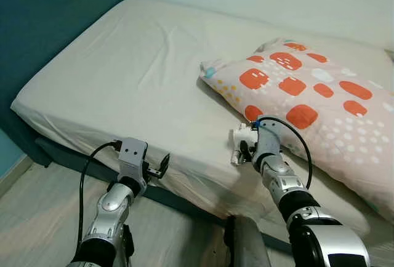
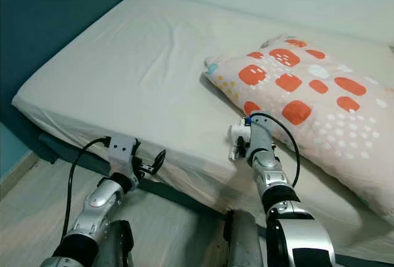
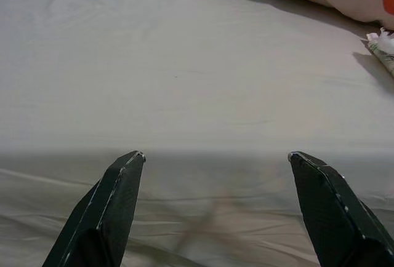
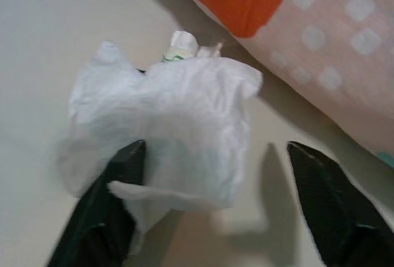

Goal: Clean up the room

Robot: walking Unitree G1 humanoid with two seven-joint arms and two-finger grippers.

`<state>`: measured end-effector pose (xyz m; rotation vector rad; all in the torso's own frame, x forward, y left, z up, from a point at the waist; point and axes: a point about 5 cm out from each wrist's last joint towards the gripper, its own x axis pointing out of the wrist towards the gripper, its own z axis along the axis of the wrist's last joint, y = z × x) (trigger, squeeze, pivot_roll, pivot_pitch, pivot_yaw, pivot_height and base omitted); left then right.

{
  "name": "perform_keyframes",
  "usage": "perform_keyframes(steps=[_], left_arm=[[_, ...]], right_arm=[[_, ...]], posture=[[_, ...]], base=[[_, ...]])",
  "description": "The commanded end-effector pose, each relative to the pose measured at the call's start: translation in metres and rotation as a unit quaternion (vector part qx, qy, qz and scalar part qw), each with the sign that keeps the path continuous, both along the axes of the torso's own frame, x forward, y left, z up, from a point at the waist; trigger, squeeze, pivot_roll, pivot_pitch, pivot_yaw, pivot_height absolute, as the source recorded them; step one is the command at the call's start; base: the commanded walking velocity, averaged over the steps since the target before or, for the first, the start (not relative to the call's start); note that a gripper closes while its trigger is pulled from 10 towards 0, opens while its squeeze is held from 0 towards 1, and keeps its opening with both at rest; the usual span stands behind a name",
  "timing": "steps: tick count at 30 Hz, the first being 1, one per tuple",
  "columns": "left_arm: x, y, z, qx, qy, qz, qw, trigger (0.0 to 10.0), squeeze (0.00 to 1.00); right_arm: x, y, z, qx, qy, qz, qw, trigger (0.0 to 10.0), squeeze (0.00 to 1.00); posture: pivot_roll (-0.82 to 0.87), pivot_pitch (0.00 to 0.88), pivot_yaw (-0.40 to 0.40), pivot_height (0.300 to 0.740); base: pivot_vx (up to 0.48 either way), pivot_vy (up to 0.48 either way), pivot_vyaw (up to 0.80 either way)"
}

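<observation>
A crumpled white tissue lies on the bed's sheet beside the near edge of the patterned pillow. My right gripper is right at it and open. In the right wrist view the tissue sits between the spread fingers, against one fingertip. A small green-and-white wrapper pokes out behind the tissue. My left gripper hovers open at the bed's front edge, with nothing between its fingers.
The beige sheet stretches bare to the left of the pillow. A dark blue headboard stands on the left, a white wall behind. The dark bed frame runs above the wooden floor.
</observation>
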<state>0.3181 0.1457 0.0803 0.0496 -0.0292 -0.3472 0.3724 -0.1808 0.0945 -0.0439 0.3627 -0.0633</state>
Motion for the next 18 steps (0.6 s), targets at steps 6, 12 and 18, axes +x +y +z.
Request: perform_keyframes(steps=[6, 12, 18], left_arm=[[-0.007, 0.001, -0.012, 0.010, 0.020, -0.007, 1.000, 10.0, 0.00], [-0.008, 0.002, -0.013, 0.013, 0.020, -0.009, 1.000, 10.0, 0.00], [-0.009, 0.002, -0.012, 0.017, 0.018, -0.013, 1.000, 10.0, 0.00]], right_arm=[[-0.009, 0.003, -0.018, 0.052, 0.053, -0.017, 0.997, 10.0, 0.00], [-0.007, 0.020, -0.017, 0.149, 0.042, 0.003, 0.988, 10.0, 0.00], [-0.004, 0.029, -0.015, 0.192, 0.044, 0.001, 0.980, 10.0, 0.00]], posture=[[0.04, 0.145, -0.075, 0.506], [0.04, 0.149, -0.073, 0.506], [0.06, 0.151, -0.072, 0.506]], base=[[0.000, 0.000, 0.00], [0.000, 0.000, 0.00], [0.000, 0.000, 0.00]])
